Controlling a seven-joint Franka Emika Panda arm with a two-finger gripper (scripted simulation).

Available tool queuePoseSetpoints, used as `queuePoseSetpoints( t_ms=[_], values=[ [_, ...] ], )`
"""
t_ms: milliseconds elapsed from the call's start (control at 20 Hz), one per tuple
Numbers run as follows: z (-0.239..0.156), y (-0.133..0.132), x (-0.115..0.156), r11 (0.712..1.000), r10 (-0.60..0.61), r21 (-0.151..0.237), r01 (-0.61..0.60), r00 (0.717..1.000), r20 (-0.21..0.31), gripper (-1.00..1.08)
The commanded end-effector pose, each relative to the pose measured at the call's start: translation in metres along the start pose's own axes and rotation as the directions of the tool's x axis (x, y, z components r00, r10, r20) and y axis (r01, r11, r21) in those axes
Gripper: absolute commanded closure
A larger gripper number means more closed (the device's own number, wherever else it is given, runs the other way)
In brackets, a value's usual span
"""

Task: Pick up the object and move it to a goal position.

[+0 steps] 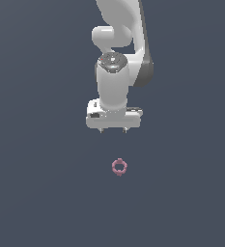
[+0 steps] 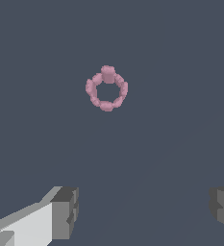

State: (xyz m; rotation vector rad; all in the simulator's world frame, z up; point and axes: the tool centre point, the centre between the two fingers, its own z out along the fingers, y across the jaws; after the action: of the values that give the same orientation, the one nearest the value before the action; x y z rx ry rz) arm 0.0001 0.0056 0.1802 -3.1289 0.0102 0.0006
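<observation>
Spread jaws of the gripper (image 2: 142, 211) frame bare floor; the pink ring (image 2: 106, 88) lies ahead of them, untouched. Seen from outside, it sits nearer the camera than the gripper.

The white arm (image 1: 116, 48) comes down from the top of the exterior view, its wrist pointing straight down. The pincer (image 1: 113, 130) hangs at its end with the jaws spread wide and nothing between them; two short fingertips (image 1: 102, 130) show under the white hand block. In the wrist view both grey finger pads (image 2: 65, 211) stand well apart.
</observation>
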Motion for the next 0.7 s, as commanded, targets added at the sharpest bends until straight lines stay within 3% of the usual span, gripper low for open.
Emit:
queuePoseSetpoints(
  t_ms=[0, 450, 650],
  values=[
    [0.0, 0.0, 0.0, 1.0, 0.0, 0.0, 0.0, 1.0, 0.0, -0.92],
    [-0.002, -0.029, 0.002, 0.999, -0.042, 0.022, 0.042, 0.999, -0.013, -0.92],
    [-0.002, -0.029, 0.002, 0.999, -0.042, 0.022, 0.042, 0.999, -0.013, -0.92]
  ],
)
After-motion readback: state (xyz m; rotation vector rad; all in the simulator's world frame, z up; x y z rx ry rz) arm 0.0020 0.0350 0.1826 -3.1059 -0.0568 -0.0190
